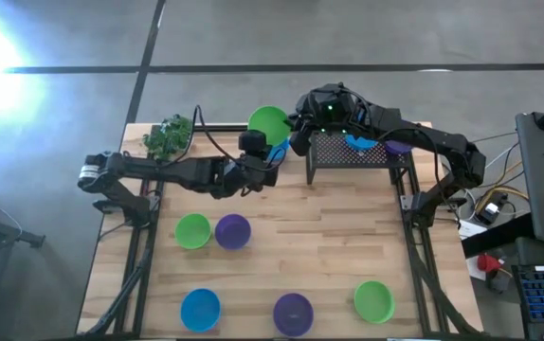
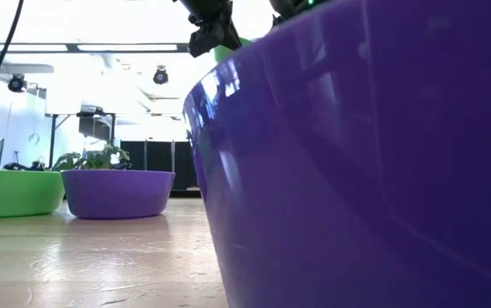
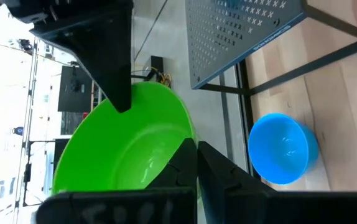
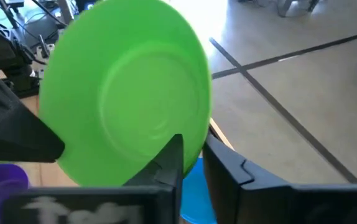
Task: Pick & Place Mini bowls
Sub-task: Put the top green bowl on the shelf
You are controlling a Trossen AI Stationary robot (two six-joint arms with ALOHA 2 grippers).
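A bright green mini bowl (image 1: 270,121) is up in the air near the table's far edge, between both grippers. My left gripper (image 1: 262,135) reaches it from the left and is shut on it. My right gripper (image 1: 297,126) comes from the right and is also shut on it. The left wrist view looks into the green bowl's hollow (image 3: 129,155); the right wrist view does too. A blue bowl (image 3: 282,149) rests on its base on the table below. Several more green, blue and purple bowls sit on the near half. My left gripper (image 3: 197,152) pinches the green bowl's rim (image 3: 190,127) between its two fingers, one inside the hollow and one outside. The bowl is lifted clear and tilted. My right gripper (image 4: 194,152) pinches the rim (image 4: 198,134) on the opposite side, its fingers either side of the wall, the bowl's hollow facing its camera.
A black perforated rack (image 1: 353,156) stands right of the held bowl, with a blue bowl (image 1: 357,142) and a purple bowl (image 1: 397,147) on it. A small plant (image 1: 168,135) sits at the far left corner. Bowls lie at green (image 1: 193,230), purple (image 1: 232,230), blue (image 1: 200,309), purple (image 1: 293,313), green (image 1: 373,299).
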